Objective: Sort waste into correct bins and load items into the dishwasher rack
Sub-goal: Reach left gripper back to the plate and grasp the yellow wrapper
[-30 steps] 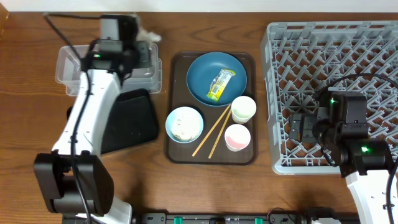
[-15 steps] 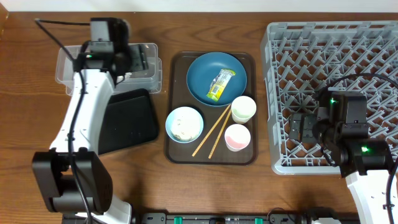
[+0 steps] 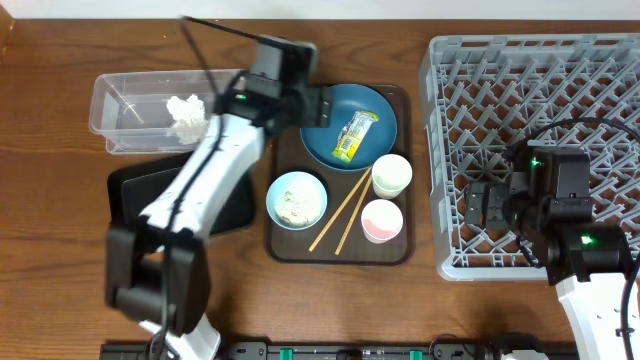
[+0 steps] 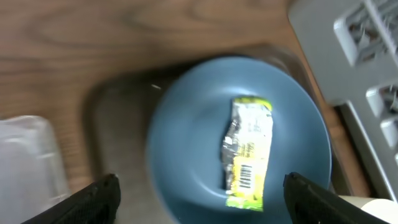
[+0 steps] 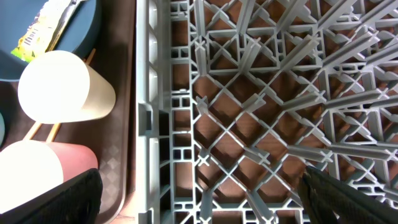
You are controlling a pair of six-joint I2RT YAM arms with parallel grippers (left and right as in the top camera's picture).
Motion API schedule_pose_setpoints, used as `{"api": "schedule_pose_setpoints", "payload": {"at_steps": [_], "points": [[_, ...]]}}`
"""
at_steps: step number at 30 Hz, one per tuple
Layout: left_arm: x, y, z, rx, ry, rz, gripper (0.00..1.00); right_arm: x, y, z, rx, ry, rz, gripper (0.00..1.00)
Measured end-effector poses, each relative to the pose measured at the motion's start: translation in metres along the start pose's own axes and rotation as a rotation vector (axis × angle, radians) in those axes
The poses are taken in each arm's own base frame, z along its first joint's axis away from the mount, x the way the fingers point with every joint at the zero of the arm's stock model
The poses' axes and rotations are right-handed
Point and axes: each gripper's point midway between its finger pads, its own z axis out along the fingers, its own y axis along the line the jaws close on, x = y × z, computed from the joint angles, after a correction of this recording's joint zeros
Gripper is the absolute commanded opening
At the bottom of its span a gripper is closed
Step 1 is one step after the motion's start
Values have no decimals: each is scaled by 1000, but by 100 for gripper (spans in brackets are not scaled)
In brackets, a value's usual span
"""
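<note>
Brown wooden worktop [image 3: 50, 40] — tissue [image 3: 185, 110] in tub [image 3: 105, 118]; left pincer [image 4: 205, 199] over plate [image 4: 186, 124], right pincer [image 5: 205, 199] over rack [image 5: 249, 93] — both spread apart.

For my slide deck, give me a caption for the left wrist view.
Left hand open over the dark blue plate, a yellow-green snack wrapper lying on it.

White arms [image 3: 195, 175], black joints [image 3: 560, 180]
</note>
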Motion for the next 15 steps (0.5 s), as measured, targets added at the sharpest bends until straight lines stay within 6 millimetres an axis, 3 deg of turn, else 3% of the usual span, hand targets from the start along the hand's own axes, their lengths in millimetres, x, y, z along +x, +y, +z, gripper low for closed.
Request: {"api": "schedule_pose_setpoints", "payload": {"at_steps": [9,15], "points": [[55,-38,74,44,151,71,86,0,0,0,0,0,0,99],[83,-43,98,45,224,85,84,0,0,0,0,0,0,99]]}}
